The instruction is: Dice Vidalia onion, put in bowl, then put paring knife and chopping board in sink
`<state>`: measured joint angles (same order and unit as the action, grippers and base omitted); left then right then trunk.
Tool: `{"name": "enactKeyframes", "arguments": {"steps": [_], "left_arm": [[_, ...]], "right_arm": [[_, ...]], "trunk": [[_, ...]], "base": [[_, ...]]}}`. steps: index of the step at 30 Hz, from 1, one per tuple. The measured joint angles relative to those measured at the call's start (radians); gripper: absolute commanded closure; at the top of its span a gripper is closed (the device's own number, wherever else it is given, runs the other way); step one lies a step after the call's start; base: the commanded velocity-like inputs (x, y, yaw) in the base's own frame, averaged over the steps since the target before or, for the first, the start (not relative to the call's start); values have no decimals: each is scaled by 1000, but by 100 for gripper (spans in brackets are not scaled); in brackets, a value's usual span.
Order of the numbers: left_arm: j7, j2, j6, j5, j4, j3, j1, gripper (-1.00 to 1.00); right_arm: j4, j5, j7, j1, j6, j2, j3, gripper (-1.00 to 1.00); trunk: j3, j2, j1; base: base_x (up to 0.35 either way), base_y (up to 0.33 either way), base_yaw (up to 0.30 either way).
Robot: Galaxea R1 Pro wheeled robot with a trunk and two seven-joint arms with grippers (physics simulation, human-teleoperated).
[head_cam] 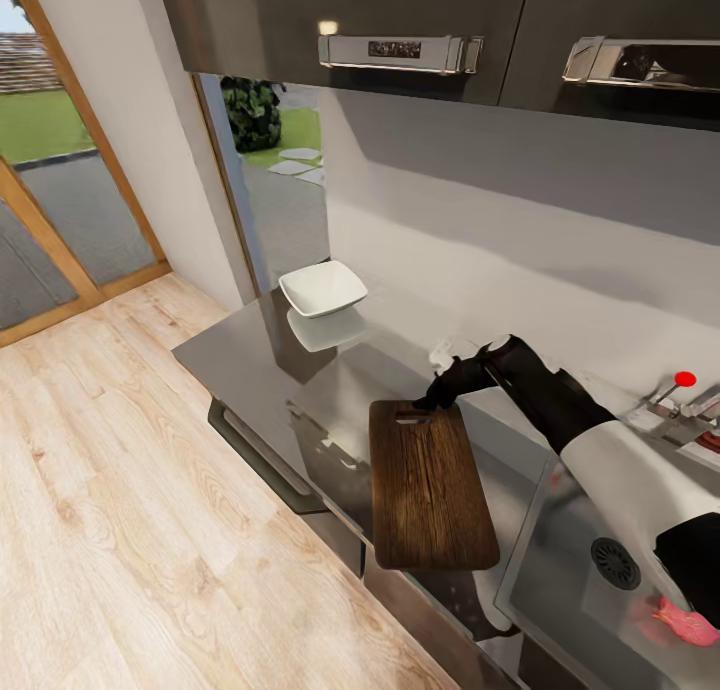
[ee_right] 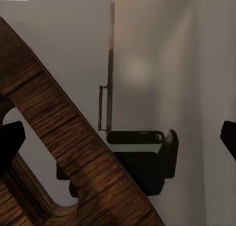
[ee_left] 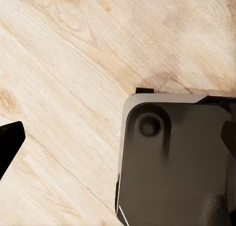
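Glossy grey countertop [head_cam: 250,370], right jaws [head_cam: 432,402] spread at chopping board [head_cam: 428,490] slot, left jaws [ee_left: 118,137] spread, empty

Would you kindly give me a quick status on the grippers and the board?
Right gripper at the chopping board's handle end, grip unclear. Left gripper open over floor. Board lies on countertop beside sink; bowl beyond it.

Dark brown wood-grain chopping board [head_cam: 430,490], white bowl [head_cam: 322,289], glossy grey countertop [head_cam: 250,355], pale blond plank floor [head_cam: 110,510].
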<state>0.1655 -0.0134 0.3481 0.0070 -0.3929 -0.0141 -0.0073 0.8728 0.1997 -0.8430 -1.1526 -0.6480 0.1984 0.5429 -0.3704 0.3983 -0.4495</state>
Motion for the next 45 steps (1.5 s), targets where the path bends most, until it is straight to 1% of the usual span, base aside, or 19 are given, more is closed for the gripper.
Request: {"name": "enactKeyframes", "arguments": {"steps": [7,17,19,22,27,45], "left_arm": [[0,0,0,0,-1,1,0,-100],[0,0,0,0,-1,1,0,-100],[0,0,0,0,-2,1,0,-100],[0,0,0,0,-2,1,0,-100],[0,0,0,0,-2,1,0,-100],[0,0,0,0,-1,1,0,-100]], "right_arm": [[0,7,0,0,0,-6,0,-100],[-1,7,0,0,0,-7,2,-100],[-1,7,0,0,0,-7,9,-100],[-1,7,0,0,0,-7,31,-100],[-1,7,-1,0,1,-5,43,-100],[-2,7,-2,0,0,-4,46,-100]], "trunk": [[0,0,0],[0,0,0],[0,0,0],[0,0,0],[0,0,0],[0,0,0]], "base": [[0,0,0],[0,0,0],[0,0,0],[0,0,0],[0,0,0],[0,0,0]]}}
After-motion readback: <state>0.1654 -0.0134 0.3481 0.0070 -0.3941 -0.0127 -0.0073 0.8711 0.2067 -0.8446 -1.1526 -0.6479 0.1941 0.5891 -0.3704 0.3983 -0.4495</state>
